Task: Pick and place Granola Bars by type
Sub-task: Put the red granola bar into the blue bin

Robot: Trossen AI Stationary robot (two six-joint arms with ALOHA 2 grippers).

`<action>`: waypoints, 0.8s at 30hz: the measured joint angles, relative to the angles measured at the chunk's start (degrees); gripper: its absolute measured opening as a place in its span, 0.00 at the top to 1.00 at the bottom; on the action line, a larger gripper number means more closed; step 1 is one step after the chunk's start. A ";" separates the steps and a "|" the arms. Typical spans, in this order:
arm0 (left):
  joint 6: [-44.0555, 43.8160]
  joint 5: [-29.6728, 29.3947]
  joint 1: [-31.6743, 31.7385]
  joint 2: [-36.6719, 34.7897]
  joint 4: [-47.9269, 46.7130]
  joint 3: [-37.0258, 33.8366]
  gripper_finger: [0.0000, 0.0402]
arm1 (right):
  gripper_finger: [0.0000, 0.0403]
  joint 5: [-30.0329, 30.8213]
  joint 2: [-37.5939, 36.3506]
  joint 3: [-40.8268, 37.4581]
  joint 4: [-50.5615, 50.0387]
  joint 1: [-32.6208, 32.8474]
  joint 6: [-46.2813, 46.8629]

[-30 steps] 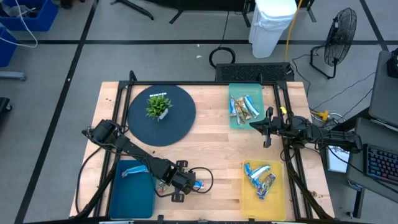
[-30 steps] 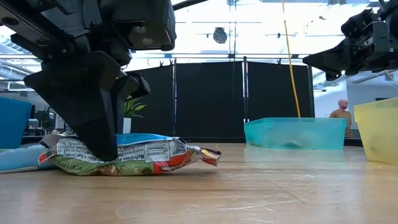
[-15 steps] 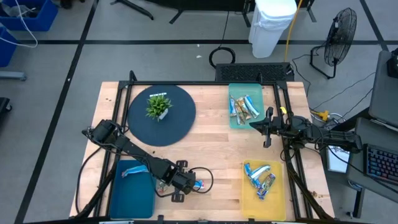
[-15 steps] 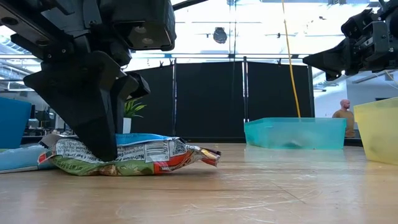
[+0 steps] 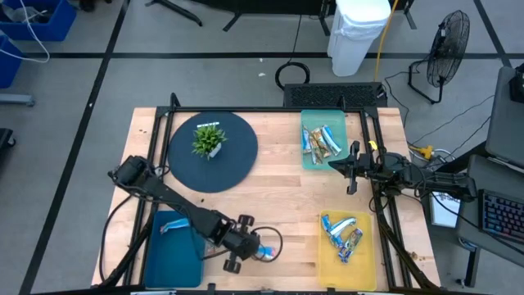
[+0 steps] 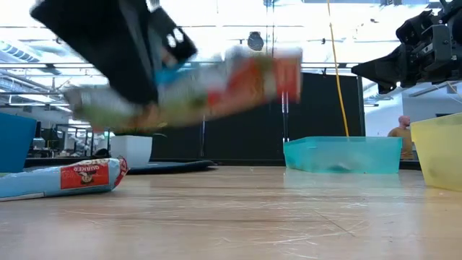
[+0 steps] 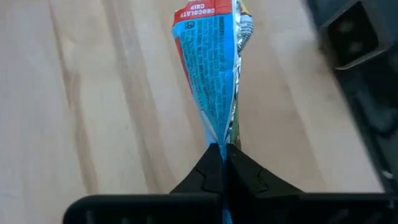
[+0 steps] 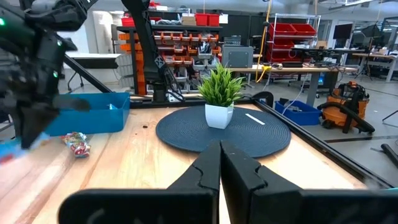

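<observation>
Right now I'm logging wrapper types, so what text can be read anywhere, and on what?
"CHOCOLATE CHIP": on the bar pinched by the left gripper.
"QUAKER", likely: red label on the bar lying on the table.
Fine print on both: unreadable.
Lifted bar in the low view: blurred.

both arms are dark, near black, built of slim tubes joined by chunky rounded joints. the left arm [image 5: 172,205] has black cables looping beside its base and near its wrist. the right arm [image 5: 393,170] carries a small yellow patch near its wrist and trails black cables. each gripper has two matte black fingers [image 8: 205,171] tapering to blunt wedges on a flat black crossbar.
</observation>
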 joint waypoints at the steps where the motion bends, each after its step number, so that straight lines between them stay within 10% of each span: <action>1: 0.77 -0.58 -0.46 -0.99 -0.10 0.00 0.98 | 0.99 0.02 0.13 0.00 0.10 0.00 -0.02; 24: -0.58 -33.10 -23.38 -22.10 -6.17 0.02 0.98 | 0.99 0.03 1.25 0.00 0.40 0.02 0.00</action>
